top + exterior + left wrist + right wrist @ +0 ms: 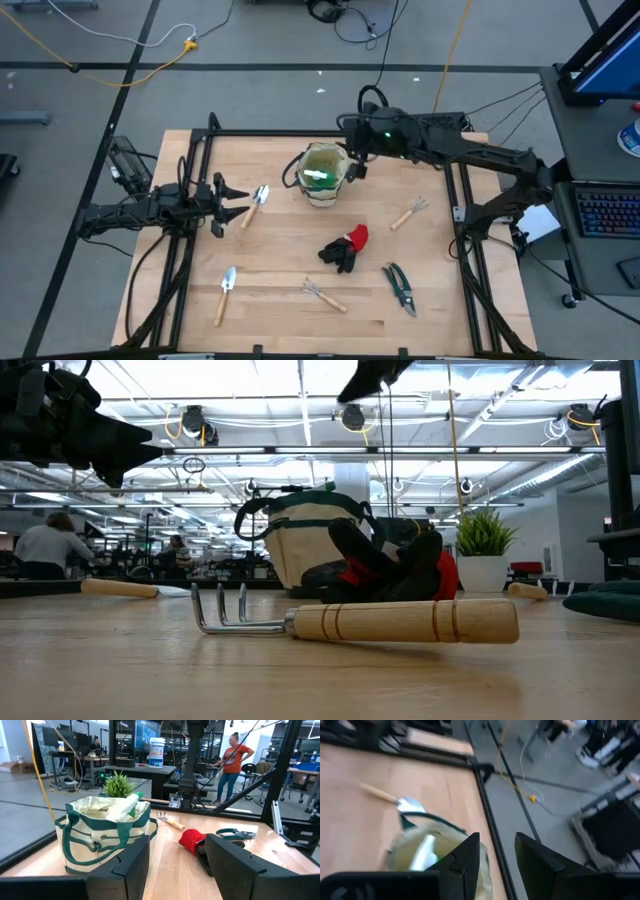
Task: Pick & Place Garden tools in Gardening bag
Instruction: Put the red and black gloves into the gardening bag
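Note:
The beige gardening bag [322, 176] with green trim stands upright at the table's far middle, and the white and green bottle [126, 807] sticks out of its top. My right gripper [352, 165] hangs open and empty above the bag's right rim [420, 845]. My left gripper [238, 201] is open and empty at the left, level, pointing toward the bag [105, 835], beside a trowel [258, 204]. Flat on the table lie a second trowel [225, 293], two rakes [323, 295] [408, 213], the red-black glove [345, 248] and the pruning shears [400, 288].
A black frame [200, 140] edges the table's left, far and right sides. A spiky green plant [118, 784] shows beyond the bag. People stand in the room behind [232, 762]. A rake lies between the glove and the near edge [300, 330].

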### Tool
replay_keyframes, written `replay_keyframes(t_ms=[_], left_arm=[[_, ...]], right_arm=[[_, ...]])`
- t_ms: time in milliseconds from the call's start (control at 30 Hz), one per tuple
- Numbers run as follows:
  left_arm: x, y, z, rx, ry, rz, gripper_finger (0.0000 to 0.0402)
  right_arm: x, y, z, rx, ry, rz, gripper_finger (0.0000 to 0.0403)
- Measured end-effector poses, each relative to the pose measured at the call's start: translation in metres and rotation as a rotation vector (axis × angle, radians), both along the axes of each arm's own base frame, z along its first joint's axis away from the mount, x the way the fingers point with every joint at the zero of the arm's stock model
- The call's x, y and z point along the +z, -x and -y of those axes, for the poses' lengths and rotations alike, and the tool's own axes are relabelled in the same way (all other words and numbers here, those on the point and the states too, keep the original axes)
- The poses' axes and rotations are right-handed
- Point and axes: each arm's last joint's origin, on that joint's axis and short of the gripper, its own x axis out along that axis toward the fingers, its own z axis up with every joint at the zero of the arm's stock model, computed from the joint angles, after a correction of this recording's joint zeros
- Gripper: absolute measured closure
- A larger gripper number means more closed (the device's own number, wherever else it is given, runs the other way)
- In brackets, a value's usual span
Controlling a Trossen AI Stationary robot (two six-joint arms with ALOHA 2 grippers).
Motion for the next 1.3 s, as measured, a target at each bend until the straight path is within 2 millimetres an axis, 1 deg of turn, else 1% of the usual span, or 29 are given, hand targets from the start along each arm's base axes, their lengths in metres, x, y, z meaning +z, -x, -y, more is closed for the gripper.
replay_keyframes(t_ms=[100, 233, 333, 467, 533, 633, 833, 1033, 1167, 1300], left_arm=[[0.0, 0.0, 0.0, -0.001, 0.025, 0.003, 0.0201], [0.0, 0.0, 0.0, -0.002, 0.042, 0.004, 0.0201], [0.0, 0.0, 0.0, -0.002, 0.043, 0.004, 0.0201], [0.0, 0.0, 0.0, -0.002, 0.043, 0.003, 0.0201], [0.0, 0.0, 0.0, -0.002, 0.043, 0.004, 0.0201], [0.0, 0.0, 0.0, -0.002, 0.043, 0.004, 0.0201], [0.0, 0.0, 0.0, -0.002, 0.045, 0.004, 0.0201], [0.0, 0.0, 0.0, -0.002, 0.045, 0.004, 0.0201], [0.0, 0.0, 0.0, -0.002, 0.045, 0.003, 0.0201], [0.0, 0.0, 0.0, -0.002, 0.045, 0.003, 0.0201]], right_arm=[[0.009, 0.007, -0.018, 0.052, 0.004, 0.018, 0.0289], [0.012, 0.011, -0.04, 0.125, 0.0, 0.004, 0.0289], [0.007, 0.011, -0.058, 0.247, -0.041, -0.047, 0.0289], [-0.004, 0.013, -0.079, 0.436, -0.138, -0.148, 0.0289], [-0.011, 0.013, -0.088, 0.497, -0.174, -0.205, 0.0289], [-0.017, 0.015, -0.1, 0.536, -0.231, -0.264, 0.0288], [-0.027, 0.016, -0.12, 0.576, -0.261, -0.352, 0.0288], [-0.039, 0.013, -0.133, 0.602, -0.267, -0.44, 0.0285], [-0.047, 0.009, -0.14, 0.616, -0.27, -0.486, 0.0266], [-0.056, 0.002, -0.145, 0.623, -0.271, -0.519, 0.0233]])
